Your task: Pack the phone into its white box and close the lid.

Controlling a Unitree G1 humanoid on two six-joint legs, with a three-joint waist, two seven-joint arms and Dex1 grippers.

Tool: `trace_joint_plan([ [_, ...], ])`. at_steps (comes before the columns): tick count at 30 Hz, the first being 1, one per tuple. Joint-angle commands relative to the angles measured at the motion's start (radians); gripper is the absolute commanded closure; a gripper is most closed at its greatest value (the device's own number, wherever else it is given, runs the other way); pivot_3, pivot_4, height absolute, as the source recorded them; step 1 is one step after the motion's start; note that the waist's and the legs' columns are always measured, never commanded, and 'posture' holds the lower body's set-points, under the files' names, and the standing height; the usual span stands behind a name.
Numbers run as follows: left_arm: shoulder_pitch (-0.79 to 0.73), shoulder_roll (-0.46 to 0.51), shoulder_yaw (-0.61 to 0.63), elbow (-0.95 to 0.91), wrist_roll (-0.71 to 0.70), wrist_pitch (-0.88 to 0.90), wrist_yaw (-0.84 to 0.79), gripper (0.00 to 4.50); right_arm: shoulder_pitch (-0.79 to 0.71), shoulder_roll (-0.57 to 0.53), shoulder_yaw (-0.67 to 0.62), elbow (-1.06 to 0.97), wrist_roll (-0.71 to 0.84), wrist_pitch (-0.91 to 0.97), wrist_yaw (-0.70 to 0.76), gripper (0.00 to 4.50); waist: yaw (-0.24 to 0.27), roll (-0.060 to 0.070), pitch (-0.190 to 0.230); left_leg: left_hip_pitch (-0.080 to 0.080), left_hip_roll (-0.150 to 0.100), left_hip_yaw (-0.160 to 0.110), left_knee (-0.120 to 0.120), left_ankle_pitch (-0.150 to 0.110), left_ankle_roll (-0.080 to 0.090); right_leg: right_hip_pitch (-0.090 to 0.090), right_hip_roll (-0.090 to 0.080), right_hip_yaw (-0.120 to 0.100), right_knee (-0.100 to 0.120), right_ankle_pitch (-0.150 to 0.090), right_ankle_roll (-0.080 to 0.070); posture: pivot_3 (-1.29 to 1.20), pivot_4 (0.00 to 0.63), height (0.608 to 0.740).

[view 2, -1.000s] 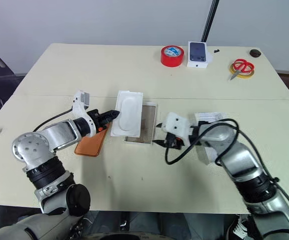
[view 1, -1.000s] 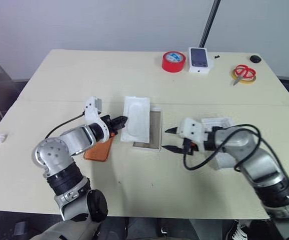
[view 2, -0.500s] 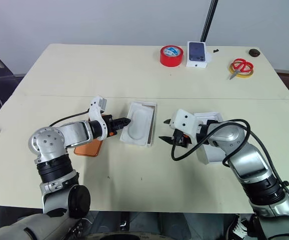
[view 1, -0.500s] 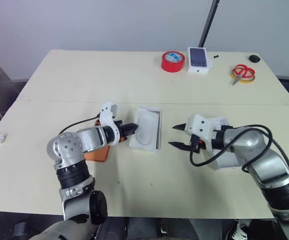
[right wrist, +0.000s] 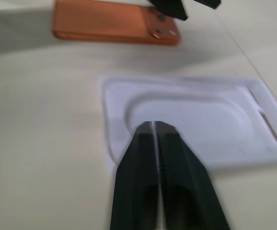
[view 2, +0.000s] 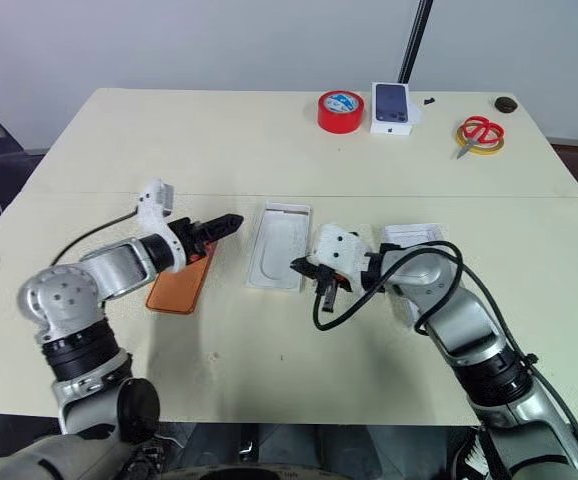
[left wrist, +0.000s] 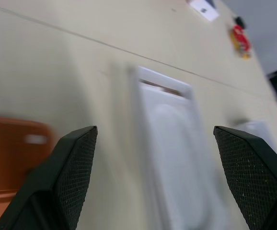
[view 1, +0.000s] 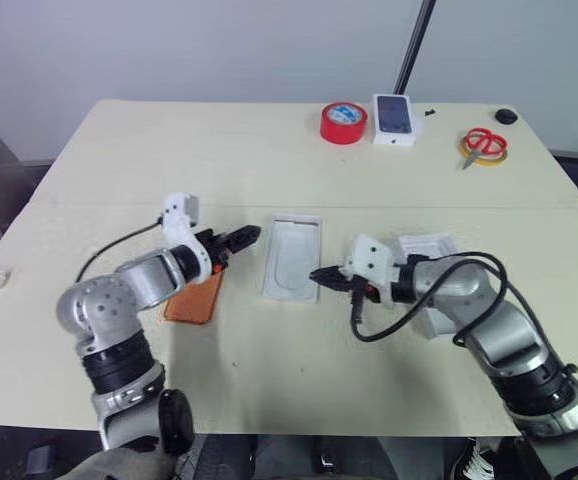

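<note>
Two robot arms reach over a wide cream tabletop (view 1: 269, 150). At its middle lies a white moulded insert with an oval recess (view 1: 294, 258), covering the white box, of which little can be made out. Just beside it, on the robot's left, the slim copper-orange phone (view 2: 181, 284) lies flat, camera block showing in the right wrist view. A deeper white tray (view 1: 424, 250) sits by the right arm. The left gripper (view 1: 249, 236) hovers between phone and insert, fingers spread wide, grasping nothing. The right gripper (view 1: 321, 275) is clenched tight at the insert's near edge. Far back stand a red tape roll (view 1: 344, 122), a small white carton (view 1: 395, 118) and red-handled scissors (view 1: 485, 144).
</note>
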Motion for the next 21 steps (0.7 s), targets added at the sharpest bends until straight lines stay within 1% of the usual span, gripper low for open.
trace_joint_plan([
  [1,0.073,0.148,-0.097,-0.083,0.026,-0.157,-0.163,0.43,-0.024,0.003,0.037,-0.048,0.027,-0.003,0.054,4.44,0.001,0.0,0.0,0.0,0.0,0.0,0.0,0.0,0.0,0.0,0.0,0.0,0.0,0.0,0.0,0.0,0.15,0.732],
  [2,0.124,0.22,-0.141,-0.105,0.048,-0.222,-0.242,0.43,-0.027,-0.001,0.051,-0.047,0.035,-0.005,0.08,4.44,0.001,0.0,0.0,0.0,0.0,0.0,0.0,0.0,0.0,0.0,-0.001,0.0,0.0,0.0,0.0,0.0,0.15,0.732],
  [4,0.2,0.32,-0.197,-0.132,0.077,-0.324,-0.355,0.43,-0.034,-0.005,0.073,-0.034,0.032,-0.011,0.106,4.44,0.001,0.0,0.0,0.0,0.0,0.0,-0.001,-0.001,0.001,0.0,-0.001,0.0,-0.001,0.0,0.0,0.0,0.15,0.732],
  [7,0.321,0.451,-0.244,-0.175,0.118,-0.471,-0.511,0.43,-0.053,0.009,0.115,0.032,-0.018,-0.042,0.107,4.44,0.001,0.0,0.0,0.0,0.0,0.0,-0.001,-0.001,0.002,0.0,-0.003,0.0,-0.001,0.0,-0.001,0.0,0.15,0.732],
  [10,0.416,0.534,-0.261,-0.2,0.152,-0.576,-0.605,0.43,-0.066,0.023,0.132,0.066,-0.04,-0.05,0.097,4.44,0.002,0.0,0.0,0.0,0.001,0.001,-0.001,-0.001,0.002,0.0,-0.004,0.0,-0.002,0.0,-0.002,0.0,0.15,0.732],
  [13,0.475,0.566,-0.265,-0.207,0.17,-0.632,-0.638,0.43,-0.073,0.037,0.137,0.083,-0.057,-0.053,0.088,4.44,0.002,0.0,0.0,0.0,0.001,0.001,-0.001,-0.001,0.002,-0.001,-0.004,0.0,-0.002,-0.001,-0.004,0.0,0.15,0.732],
  [21,0.494,0.541,-0.268,-0.2,0.164,-0.66,-0.612,0.43,-0.101,0.073,0.12,0.126,-0.091,-0.052,0.039,4.44,0.002,0.0,0.0,0.0,0.001,0.001,-0.001,-0.001,0.003,-0.001,-0.002,0.0,-0.002,0.0,-0.002,0.0,0.15,0.732],
])
